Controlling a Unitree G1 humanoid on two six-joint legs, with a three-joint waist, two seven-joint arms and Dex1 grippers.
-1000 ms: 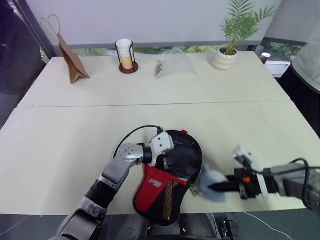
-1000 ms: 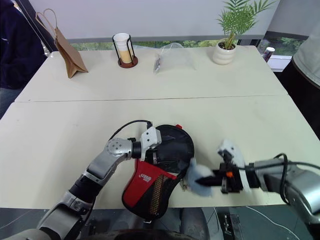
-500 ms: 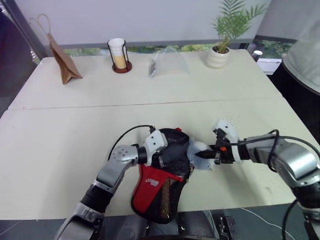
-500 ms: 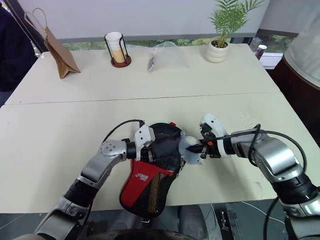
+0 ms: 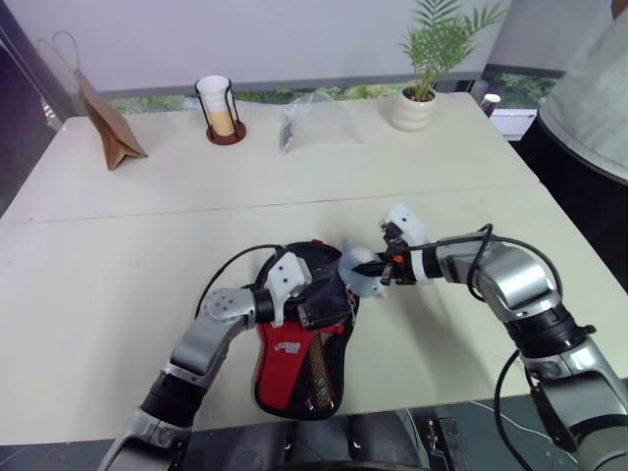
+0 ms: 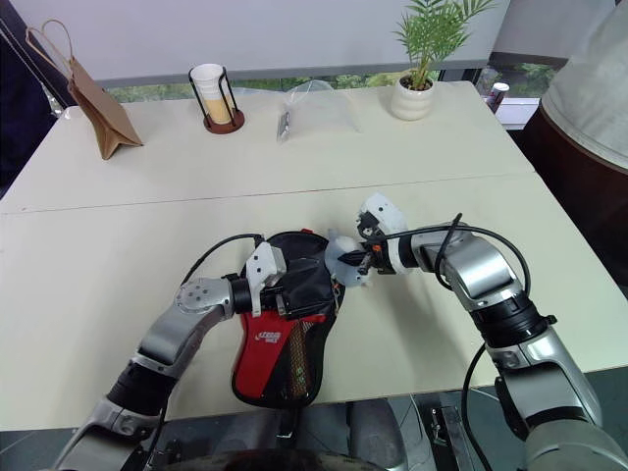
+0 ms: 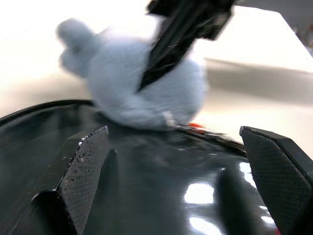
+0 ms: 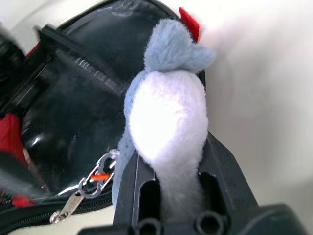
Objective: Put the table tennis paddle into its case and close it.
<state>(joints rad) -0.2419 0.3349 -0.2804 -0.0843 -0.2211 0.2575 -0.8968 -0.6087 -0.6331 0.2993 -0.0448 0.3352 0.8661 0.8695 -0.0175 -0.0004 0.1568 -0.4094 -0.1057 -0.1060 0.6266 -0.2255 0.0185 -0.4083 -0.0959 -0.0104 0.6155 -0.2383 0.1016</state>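
Case [image 5: 299,358] comes first, nearest the table's front edge: black fabric with a red panel, white lettering and a mesh pocket, its narrow end overhanging the near edge of the cream table [image 5: 118,294] slightly. Its round end points away from the robot, with a small red tab [image 8: 190,22] at the far rim. The table tennis paddle cannot be made out as a separate thing; whether it lies inside the case cannot be told.

The left gripper [image 7: 181,161] lies over the round end of the case, fingers spread wide, the glossy black surface between them, and grips nothing.

The right gripper [image 5: 378,269] reaches in from the right, its fingers pinched narrowly on a pale blue and white plush charm [image 8: 164,103]. The charm sits at the far right rim of the case, and a metal clip and zipper pull [image 8: 88,188] hang from it against the case's zipper.

Farther back on the table stand a brown paper bag [image 5: 98,123], a cup in a wire holder [image 5: 218,108], a clear plastic bag [image 5: 314,123] and a potted plant [image 5: 422,83].
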